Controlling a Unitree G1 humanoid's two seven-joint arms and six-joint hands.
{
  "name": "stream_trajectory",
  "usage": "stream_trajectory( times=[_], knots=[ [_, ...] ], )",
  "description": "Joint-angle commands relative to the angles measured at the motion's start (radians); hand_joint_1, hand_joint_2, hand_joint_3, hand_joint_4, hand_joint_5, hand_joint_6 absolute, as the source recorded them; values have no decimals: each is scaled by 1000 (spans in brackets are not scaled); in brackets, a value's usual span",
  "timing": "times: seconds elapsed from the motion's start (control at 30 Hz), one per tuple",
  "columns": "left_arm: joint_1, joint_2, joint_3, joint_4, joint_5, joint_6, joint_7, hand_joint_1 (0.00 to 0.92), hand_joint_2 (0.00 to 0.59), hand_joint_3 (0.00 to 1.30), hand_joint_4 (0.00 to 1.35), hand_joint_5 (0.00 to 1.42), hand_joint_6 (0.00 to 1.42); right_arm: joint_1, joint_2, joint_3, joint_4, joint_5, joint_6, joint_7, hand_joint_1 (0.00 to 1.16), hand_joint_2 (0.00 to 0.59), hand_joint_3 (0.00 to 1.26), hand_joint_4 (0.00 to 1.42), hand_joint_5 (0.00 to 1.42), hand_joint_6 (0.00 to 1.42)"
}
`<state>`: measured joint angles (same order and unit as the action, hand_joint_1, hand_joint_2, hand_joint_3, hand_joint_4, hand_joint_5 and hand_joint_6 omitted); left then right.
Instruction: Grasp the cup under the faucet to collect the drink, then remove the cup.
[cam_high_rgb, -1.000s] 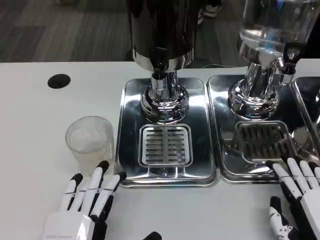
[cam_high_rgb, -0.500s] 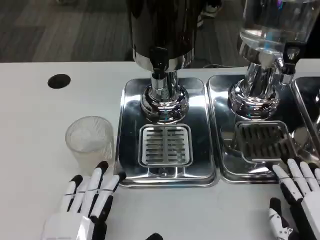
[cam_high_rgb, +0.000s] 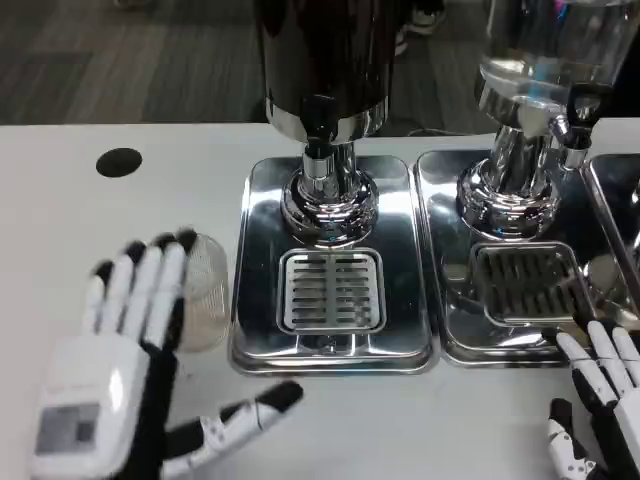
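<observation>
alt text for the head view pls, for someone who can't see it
The robot's left hand is raised, fingers spread, in front of a clear plastic cup standing on the white table beside a steel drip tray under a dark dispenser's faucet. The right hand lies open near a second tray.

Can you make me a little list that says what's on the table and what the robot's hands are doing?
cup: clear plastic cup on the white table, left of the drip tray, not under a faucet
left hand: left hand raised in front of the cup, fingers spread, holding nothing
right hand: right hand low at the right edge, fingers apart, holding nothing
middle dispenser: dark dispenser with faucet over a shiny drip tray
right dispenser: clear dispenser with its own tray
table mark: black round hole
</observation>
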<state>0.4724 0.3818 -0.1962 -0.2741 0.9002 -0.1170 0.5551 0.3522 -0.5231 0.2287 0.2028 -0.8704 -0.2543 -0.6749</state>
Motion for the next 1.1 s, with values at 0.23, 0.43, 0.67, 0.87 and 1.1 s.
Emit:
stream_trajectory(
  times=[0.23,0.43,0.67,0.87,1.1],
  knots=[
    [-186,-20,135,92,-151,118,-195,0,15,27,0,1,0,-13,6,-9,41,32,-33,-13,124,555,135,0,0,0],
    [-266,-22,151,170,-174,165,-244,0,8,33,0,4,0,-16,8,-5,53,39,-36,-10,127,555,143,0,0,0],
    [-363,-23,107,256,-160,223,-288,0,0,50,0,38,23,-21,8,-8,59,52,-41,-2,130,555,150,0,0,0],
    [-418,-28,57,304,-140,270,-309,0,4,59,0,60,50,-5,13,-17,39,69,-52,-7,131,555,158,0,0,1],
    [-457,-34,40,389,-153,282,-310,0,0,57,0,96,81,3,13,-31,52,87,-61,-8,133,555,167,0,0,2]
  ],
)
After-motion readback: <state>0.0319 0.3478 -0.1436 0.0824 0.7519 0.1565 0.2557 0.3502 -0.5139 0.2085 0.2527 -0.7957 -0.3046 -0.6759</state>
